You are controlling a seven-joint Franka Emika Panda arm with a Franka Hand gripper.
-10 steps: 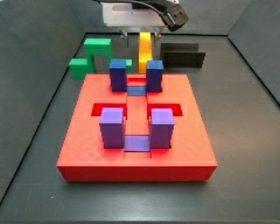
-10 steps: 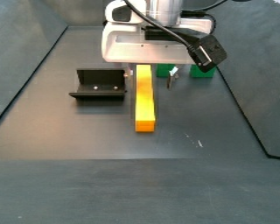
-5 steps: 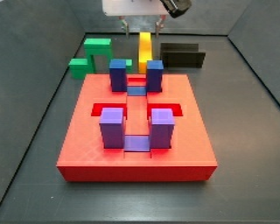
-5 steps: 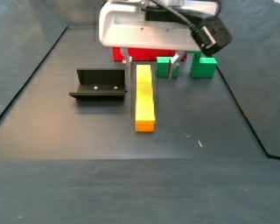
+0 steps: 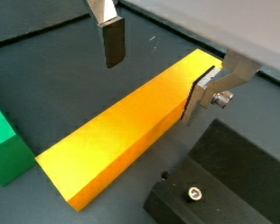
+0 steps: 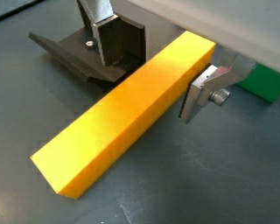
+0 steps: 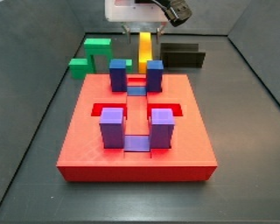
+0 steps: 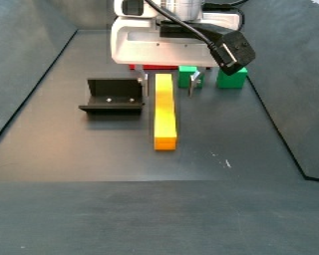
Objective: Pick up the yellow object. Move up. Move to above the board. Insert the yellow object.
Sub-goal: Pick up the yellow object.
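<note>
The yellow object [image 8: 163, 112] is a long yellow-orange bar lying flat on the dark floor; it also shows in both wrist views [image 5: 125, 140] [image 6: 119, 122] and behind the board in a side view [image 7: 145, 45]. My gripper [image 8: 166, 72] hangs over the bar's middle and is open. In both wrist views [image 5: 150, 92] [image 6: 146, 87] the fingers stand either side of the bar. One finger [image 5: 205, 94] is close beside the bar's edge, the other finger [image 5: 112, 42] stands well apart. The red board [image 7: 136, 140] carries purple and blue posts.
The black fixture [image 8: 112, 97] stands beside the bar and shows in a wrist view [image 6: 78, 57]. Green blocks [image 8: 231, 77] [image 7: 95, 45] sit near the board's far end. Dark walls enclose the floor.
The gripper rose, then came down a little over the bar's middle. The bar has not moved.
</note>
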